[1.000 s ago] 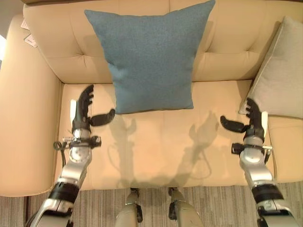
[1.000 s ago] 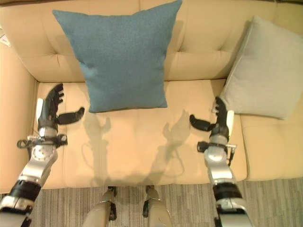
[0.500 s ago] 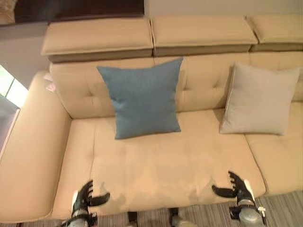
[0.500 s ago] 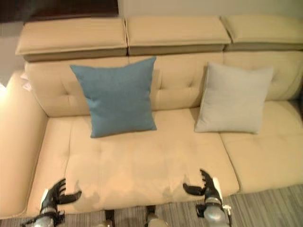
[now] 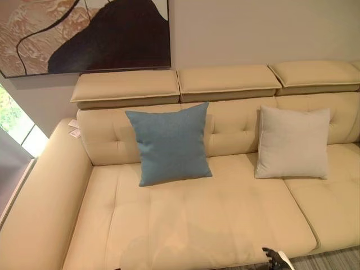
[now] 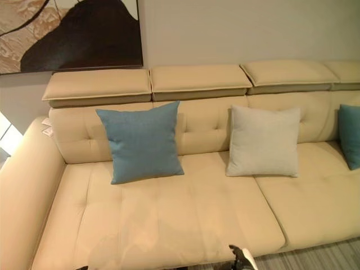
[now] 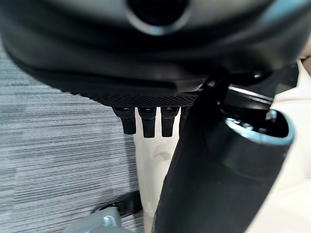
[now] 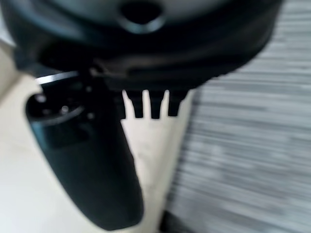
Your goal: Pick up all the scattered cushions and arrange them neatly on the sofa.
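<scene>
A blue cushion (image 5: 170, 143) leans upright against the backrest of the cream sofa (image 5: 214, 214), left of the middle. A pale grey cushion (image 5: 293, 143) leans upright to its right. The edge of a second blue cushion (image 6: 351, 140) shows at the far right of the seat. My right hand (image 5: 274, 258) peeks in at the sofa's front edge; in its wrist view its fingers (image 8: 146, 104) are straight and hold nothing. My left hand (image 7: 209, 170) is open and empty too, hanging over the seat's front edge.
The sofa's wide armrest (image 5: 34, 208) closes off the left side. A dark and tan picture (image 5: 84, 34) hangs on the wall above the headrests. Grey striped carpet (image 7: 58, 145) lies in front of the sofa.
The camera has drawn back and tilted up, so more of the sofa and of the wall picture now show. Both hands, open throughout, have dropped from beside the blue cushion to the seat's front edge.
</scene>
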Motion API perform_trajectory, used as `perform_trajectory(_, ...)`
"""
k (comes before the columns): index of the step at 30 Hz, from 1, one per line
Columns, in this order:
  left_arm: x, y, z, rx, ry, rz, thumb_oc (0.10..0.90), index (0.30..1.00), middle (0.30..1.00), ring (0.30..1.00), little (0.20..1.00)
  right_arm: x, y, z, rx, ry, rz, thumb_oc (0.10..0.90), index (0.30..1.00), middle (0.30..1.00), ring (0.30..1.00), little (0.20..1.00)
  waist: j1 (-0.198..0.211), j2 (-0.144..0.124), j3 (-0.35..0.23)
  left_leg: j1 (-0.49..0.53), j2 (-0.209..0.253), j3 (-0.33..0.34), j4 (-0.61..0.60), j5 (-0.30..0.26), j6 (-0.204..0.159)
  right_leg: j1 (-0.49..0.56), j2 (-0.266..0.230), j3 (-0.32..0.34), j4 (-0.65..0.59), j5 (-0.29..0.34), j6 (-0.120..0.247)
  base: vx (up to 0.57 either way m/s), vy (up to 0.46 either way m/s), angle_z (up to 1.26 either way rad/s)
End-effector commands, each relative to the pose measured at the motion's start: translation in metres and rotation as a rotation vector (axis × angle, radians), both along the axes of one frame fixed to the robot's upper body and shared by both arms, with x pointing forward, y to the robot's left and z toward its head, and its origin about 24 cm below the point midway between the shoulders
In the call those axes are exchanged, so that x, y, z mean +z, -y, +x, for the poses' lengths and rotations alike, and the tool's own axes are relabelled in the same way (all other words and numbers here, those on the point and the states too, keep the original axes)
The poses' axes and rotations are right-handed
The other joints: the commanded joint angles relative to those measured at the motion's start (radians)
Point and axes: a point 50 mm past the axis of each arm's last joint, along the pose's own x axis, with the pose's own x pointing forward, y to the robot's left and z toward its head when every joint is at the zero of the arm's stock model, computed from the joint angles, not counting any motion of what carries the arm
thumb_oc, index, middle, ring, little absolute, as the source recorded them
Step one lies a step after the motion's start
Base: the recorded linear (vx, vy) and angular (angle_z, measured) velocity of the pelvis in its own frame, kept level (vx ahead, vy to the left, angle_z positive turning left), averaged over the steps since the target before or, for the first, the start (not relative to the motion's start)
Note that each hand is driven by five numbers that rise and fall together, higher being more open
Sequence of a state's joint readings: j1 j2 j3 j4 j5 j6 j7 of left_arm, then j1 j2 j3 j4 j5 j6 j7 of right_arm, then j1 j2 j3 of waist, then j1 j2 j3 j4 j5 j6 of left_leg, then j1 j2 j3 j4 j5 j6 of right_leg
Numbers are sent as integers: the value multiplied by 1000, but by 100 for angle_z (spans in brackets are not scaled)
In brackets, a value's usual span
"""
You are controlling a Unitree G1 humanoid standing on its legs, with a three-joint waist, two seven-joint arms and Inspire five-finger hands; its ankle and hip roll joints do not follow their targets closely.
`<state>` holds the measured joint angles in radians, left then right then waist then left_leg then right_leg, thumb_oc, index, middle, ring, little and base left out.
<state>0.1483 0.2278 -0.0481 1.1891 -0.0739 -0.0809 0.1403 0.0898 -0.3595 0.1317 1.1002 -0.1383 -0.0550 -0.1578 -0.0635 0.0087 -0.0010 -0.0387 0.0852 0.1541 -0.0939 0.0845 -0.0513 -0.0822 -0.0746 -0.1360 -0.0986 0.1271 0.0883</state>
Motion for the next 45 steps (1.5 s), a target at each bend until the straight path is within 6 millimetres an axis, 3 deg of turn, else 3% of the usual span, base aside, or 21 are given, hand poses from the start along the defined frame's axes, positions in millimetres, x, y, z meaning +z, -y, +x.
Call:
perform_trajectory(1, 9, -22, 23, -38, 52, 78, 800, 900, 900, 900, 900, 5, -3, 23, 12, 69, -20, 800, 900, 900, 900, 900, 10, -51, 28, 33, -28, 6, 7, -83, -25, 57, 3, -46, 11, -104, 51, 0, 0, 0)
perform_trajectory(7, 12, -22, 38, -107, 78, 95, 800, 900, 900, 900, 900, 1, -4, 19, -29, 51, -9, 800, 900, 900, 900, 900, 8, -51, 46, 20, 1, 6, 7, -57, -38, 48, 20, -43, 11, -123, 40, -114, -98, 9)
perform_trajectory(9, 16, -21, 53, -146, 115, 105, 800, 900, 900, 900, 900, 3, -4, 24, -32, 62, -12, 800, 900, 900, 900, 900, 11, -64, 80, -71, 19, -5, 149, -64, -48, 42, 15, -51, 11, -131, 26, -264, -115, 11)
perform_trajectory(12, 17, -16, 63, -168, 136, 97, 800, 900, 900, 900, 900, 5, -3, 33, -34, 75, -20, 800, 900, 900, 900, 900, 17, -95, 105, -114, -15, -58, 355, -182, -33, 16, -10, -48, 11, -103, 14, -219, -54, 19)
perform_trajectory(16, 14, -9, 62, -170, 129, 75, 800, 900, 900, 900, 900, 3, -3, 28, -35, 52, -19, 800, 900, 900, 900, 900, -2, -99, 92, -74, -34, -88, 426, -222, -19, -6, -13, -52, 11, -86, 12, -86, 32, -25)
perform_trajectory(20, 13, -3, 63, -189, 128, 61, 800, 900, 900, 900, 900, -1, -4, 20, -43, 13, -19, 800, 900, 900, 900, 900, -28, -74, 70, 42, -36, -88, 360, -240, -23, -27, 1, -59, 11, -63, 16, -43, 90, 20)
perform_trajectory(24, 13, 1, 68, -218, 140, 62, 800, 900, 900, 900, 900, -4, -7, 16, -50, -11, -12, 800, 900, 900, 900, 900, -46, -66, 62, 123, -69, -73, 168, -283, 0, -75, -5, -59, 11, -2, 41, -132, 150, 27)
perform_trajectory(33, 13, -4, 66, -227, 117, 97, 800, 900, 900, 900, 900, -3, -13, 29, 54, -27, -50, 800, 900, 900, 900, 900, -10, -88, 101, 109, -126, -118, 110, -257, 37, -144, -44, -69, 48, 50, 89, -184, 103, -14)
perform_trajectory(34, 14, -10, 66, -229, 104, 117, 800, 900, 900, 900, 900, -1, -17, 38, 98, -24, -55, 800, 900, 900, 900, 900, -4, -91, 125, 92, -127, -116, 102, -231, 53, -184, -62, -45, 124, 50, 106, -333, 107, -7)
perform_trajectory(38, 17, -17, 68, -226, 102, 136, 800, 900, 900, 900, 900, -3, -18, 37, 107, -40, -52, 800, 900, 900, 900, 900, 13, -83, 130, 40, -124, -121, 118, -200, 78, -150, -28, 15, 262, -59, 65, -275, 72, -14)
perform_trajectory(39, 16, -19, 64, -219, 83, 139, 800, 900, 900, 900, 900, -4, -20, 35, 101, -44, -43, 800, 900, 900, 900, 900, 35, -69, 107, 16, -110, -121, 104, -172, 86, -104, 1, 31, 357, -127, 49, -164, 15, 6)
perform_trajectory(43, 14, -19, 59, -217, 66, 138, 800, 900, 900, 900, 900, -4, -21, 34, 115, -48, -44, 800, 900, 900, 900, 900, 53, -83, 81, 9, -111, -116, 87, -157, 76, -37, 8, 47, 281, -145, 43, -59, -66, -3)
perform_trajectory(45, 13, -17, 57, -209, 61, 134, 800, 900, 900, 900, 900, -4, -23, 38, 129, -40, -45, 800, 900, 900, 900, 900, 59, -96, 54, 12, -112, -104, 68, -149, 64, 18, 13, 50, 166, -142, 41, 13, -94, 2)
